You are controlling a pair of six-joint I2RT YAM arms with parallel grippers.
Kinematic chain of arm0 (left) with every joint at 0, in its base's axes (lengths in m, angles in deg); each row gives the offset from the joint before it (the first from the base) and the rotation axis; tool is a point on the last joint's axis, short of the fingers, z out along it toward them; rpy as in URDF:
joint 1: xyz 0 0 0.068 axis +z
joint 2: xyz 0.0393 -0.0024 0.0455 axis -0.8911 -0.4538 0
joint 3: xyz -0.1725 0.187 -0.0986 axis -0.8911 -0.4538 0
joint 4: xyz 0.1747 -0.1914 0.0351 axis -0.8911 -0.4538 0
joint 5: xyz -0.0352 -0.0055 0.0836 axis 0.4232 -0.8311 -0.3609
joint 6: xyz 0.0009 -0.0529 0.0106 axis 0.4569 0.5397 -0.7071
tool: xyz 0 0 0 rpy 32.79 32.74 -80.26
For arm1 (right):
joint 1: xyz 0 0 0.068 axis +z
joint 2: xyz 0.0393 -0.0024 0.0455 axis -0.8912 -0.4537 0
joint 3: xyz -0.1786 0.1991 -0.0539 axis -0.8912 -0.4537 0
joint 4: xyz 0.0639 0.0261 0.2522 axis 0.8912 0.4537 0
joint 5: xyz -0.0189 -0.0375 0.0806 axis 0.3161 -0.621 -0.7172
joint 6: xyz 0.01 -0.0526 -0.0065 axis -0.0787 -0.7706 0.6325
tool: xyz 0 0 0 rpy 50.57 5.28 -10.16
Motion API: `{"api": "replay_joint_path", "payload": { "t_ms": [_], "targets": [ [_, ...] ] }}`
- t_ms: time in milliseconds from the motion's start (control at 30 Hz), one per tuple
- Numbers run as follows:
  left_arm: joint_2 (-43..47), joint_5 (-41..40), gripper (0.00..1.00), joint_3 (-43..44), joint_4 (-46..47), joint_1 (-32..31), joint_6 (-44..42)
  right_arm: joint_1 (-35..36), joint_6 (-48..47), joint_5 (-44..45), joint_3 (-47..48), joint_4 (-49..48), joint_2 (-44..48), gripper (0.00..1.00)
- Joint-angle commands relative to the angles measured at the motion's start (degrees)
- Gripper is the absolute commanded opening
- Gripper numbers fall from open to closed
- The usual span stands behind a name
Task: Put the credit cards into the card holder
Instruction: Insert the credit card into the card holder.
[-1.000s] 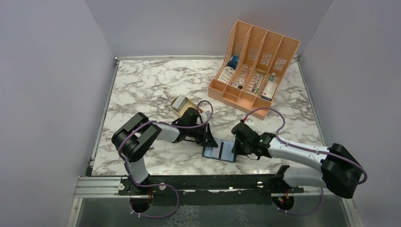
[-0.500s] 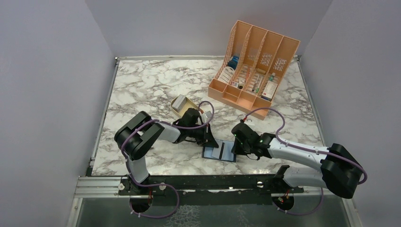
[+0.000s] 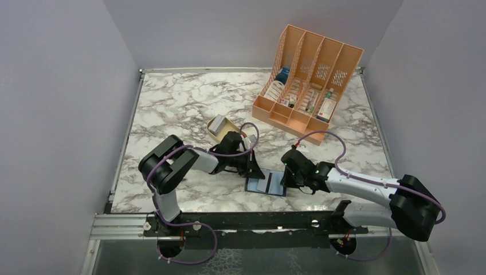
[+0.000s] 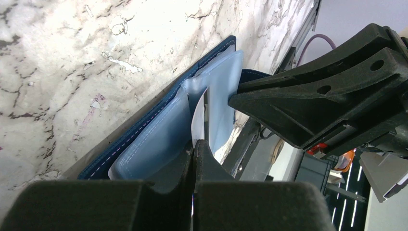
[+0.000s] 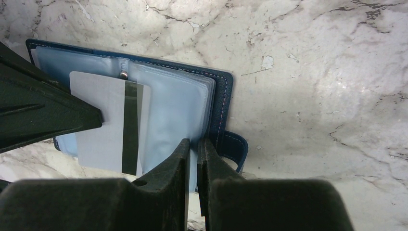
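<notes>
Left gripper (image 4: 195,144): jaws closed flat on one card (image 5: 103,130), held by its near long edge so that the free end reaches out over the holder. The card is pale with a dark stripe across it and, in the right wrist view, lies over the left half of the open holder (image 5: 222,106), its far edge near the centre fold. Judged purpose: to present the card edge-on to a sleeve mouth. Whether the edge has entered a pocket cannot be told.

Right gripper (image 5: 194,142): jaws all but closed, pinching the near edge of the clear sleeves (image 5: 178,106) on the right half. Judged purpose: to pin the holder down and keep the pages spread while the other arm feeds the card.

Holder: navy, lying open and flat on the marble table (image 3: 172,103), between the two grippers near the front edge, its strap tab (image 5: 235,147) sticking out to the right of the right gripper's fingers.

Tin (image 3: 220,127): gold, just behind the left arm's wrist, with a grey flat piece on it, probably further cards.

Rack (image 3: 306,80): peach, four slots, well apart at the back right, no part in this step.

Stage, as judged: insertion of one card in hand, not complete.
</notes>
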Motion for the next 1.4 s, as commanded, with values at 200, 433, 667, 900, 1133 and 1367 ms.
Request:
{"api": "replay_joint_path", "payload": {
  "t_ms": [200, 433, 667, 900, 1133, 1367],
  "targets": [
    [2.67, -8.09, 0.0, -2.83, -0.78, -0.49, -0.28, 0.05, 0.49, -1.65, -2.8, -1.37, -0.78, 0.09],
    [2.86, -9.23, 0.0, -3.29, 0.7, -0.54, -0.36, 0.03, 0.68, -2.07, -2.36, -1.47, -1.12, 0.09],
    [2.15, -9.02, 0.0, -3.41, 2.06, -0.85, -0.05, 0.06, 1.25, -2.29, -2.71, -1.83, -1.12, 0.09],
    [2.57, -9.5, 0.0, -4.11, 3.58, -2.3, 1.46, 0.06, 1.83, -2.07, -2.55, -1.57, -1.1, 0.09],
    [2.45, -10.76, 0.0, -5.43, 3.83, -2.49, 1.35, 0.06, 1.85, -2.36, -2.54, -2.01, -1.45, 0.09],
    [2.48, -9.84, 0.1, -4.51, 5.35, -3.77, 2.54, 0.06, 1.82, -2.55, -2.15, -2.25, -1.78, 0.09]
  ]
}}
